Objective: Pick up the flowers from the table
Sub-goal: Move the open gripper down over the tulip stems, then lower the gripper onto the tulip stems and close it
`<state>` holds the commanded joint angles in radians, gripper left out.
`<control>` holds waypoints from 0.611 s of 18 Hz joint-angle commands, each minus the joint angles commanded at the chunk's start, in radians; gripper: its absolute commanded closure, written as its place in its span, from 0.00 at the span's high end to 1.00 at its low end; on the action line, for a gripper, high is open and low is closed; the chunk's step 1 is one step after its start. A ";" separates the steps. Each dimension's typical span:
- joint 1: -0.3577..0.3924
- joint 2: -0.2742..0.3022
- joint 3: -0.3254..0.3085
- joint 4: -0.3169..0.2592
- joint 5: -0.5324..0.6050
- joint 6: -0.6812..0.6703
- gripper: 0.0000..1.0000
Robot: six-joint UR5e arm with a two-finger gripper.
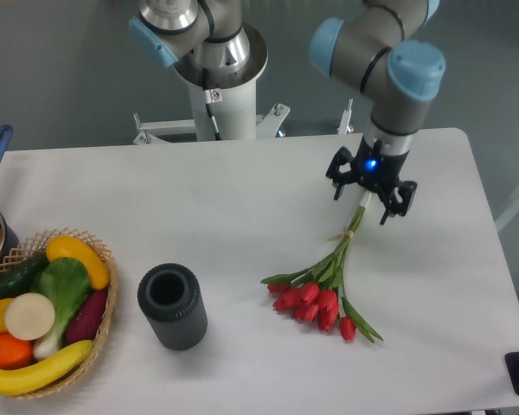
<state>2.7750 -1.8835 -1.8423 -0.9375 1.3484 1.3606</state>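
My gripper point(372, 201), fingers apart, straddles the stem tips; the flowers point(322, 298), red tulips on thin green stems, lie lower right on the table point(242, 199).

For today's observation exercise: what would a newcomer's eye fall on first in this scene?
Probably the red tulips lying right of centre on the white table, with the gripper poised over their stem ends. Next, the wicker basket of colourful fruit and vegetables at the near left, and the dark cylindrical vase beside it.
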 joint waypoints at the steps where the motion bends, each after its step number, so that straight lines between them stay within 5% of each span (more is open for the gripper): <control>1: -0.014 -0.017 -0.005 0.018 0.000 -0.002 1.00; 11: -0.058 -0.103 -0.005 0.118 0.000 -0.081 1.00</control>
<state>2.7167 -1.9865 -1.8469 -0.8191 1.3484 1.2793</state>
